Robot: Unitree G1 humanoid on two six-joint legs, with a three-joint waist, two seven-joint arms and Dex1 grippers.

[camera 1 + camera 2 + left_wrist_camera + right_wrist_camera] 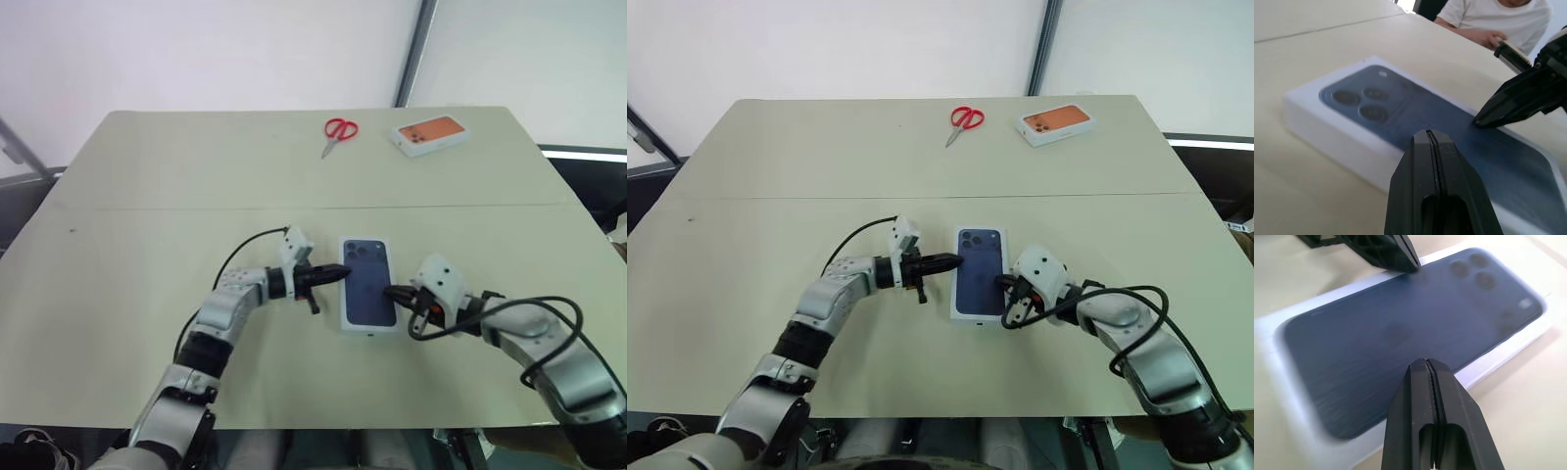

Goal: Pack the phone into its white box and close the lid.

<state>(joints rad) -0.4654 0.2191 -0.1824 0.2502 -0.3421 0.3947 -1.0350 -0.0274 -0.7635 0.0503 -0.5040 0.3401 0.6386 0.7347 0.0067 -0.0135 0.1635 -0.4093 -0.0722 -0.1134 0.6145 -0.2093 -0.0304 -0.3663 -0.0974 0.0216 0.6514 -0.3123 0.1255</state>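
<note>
Lid [369,284] lies picture-side up on its box on the counter [147,196], between both pincers; left pincer [342,273] and right pincer [388,291], each pressed together, touch its opposite edges.

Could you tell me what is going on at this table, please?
The robot is packing a phone box. The lid, with its dark blue phone picture facing up, sits on its box on the table between both arms. The left gripper and right gripper, both shut, have their tips at its two long edges. Red scissors and an orange-topped box lie at the far side.
</note>
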